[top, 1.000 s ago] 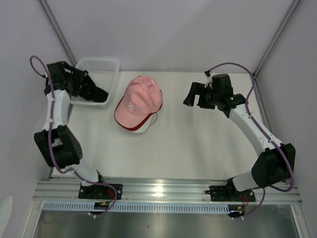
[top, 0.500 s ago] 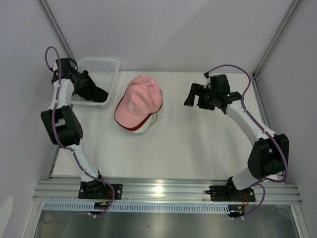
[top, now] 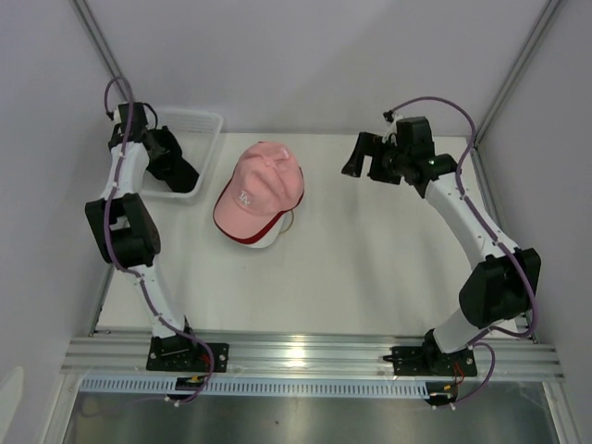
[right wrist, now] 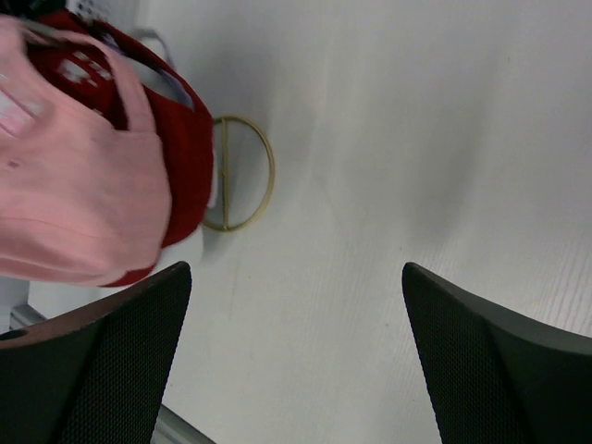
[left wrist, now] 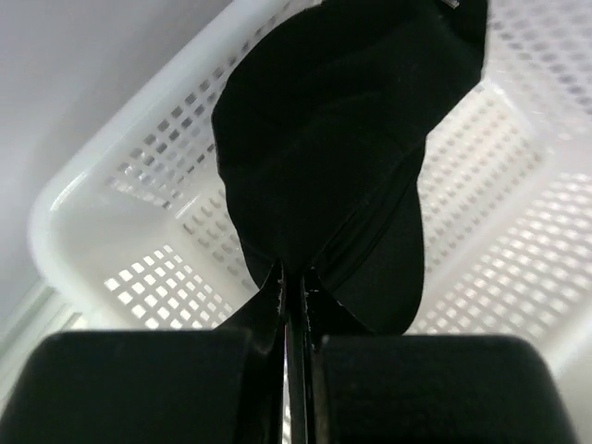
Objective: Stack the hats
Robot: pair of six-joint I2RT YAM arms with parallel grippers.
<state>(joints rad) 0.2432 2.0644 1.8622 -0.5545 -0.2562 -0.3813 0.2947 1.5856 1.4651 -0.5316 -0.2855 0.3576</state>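
Fingers of my left gripper meet at the lower centre of the left wrist view, clenched on a fold of the black hat. The black fabric runs from the fingertips up to the top centre of that frame. Around it sits the white mesh basket, its perforated walls filling the left and right of the frame. I cannot tell whether the black hat rests on the basket floor or hangs clear of it. In the top view this gripper and its hat are inside the basket at the upper left of the frame.

My right gripper is released, its two fingers wide apart at the lower left and lower right of the right wrist view, with bare table between them and nothing held. In the top view it hovers right of centre, in the upper half.

The pink hat lies at the upper centre of the top view, just right of the basket, brim toward the lower left. A red hat sits directly beneath it. The gold wire stand shows just beside the red hat.
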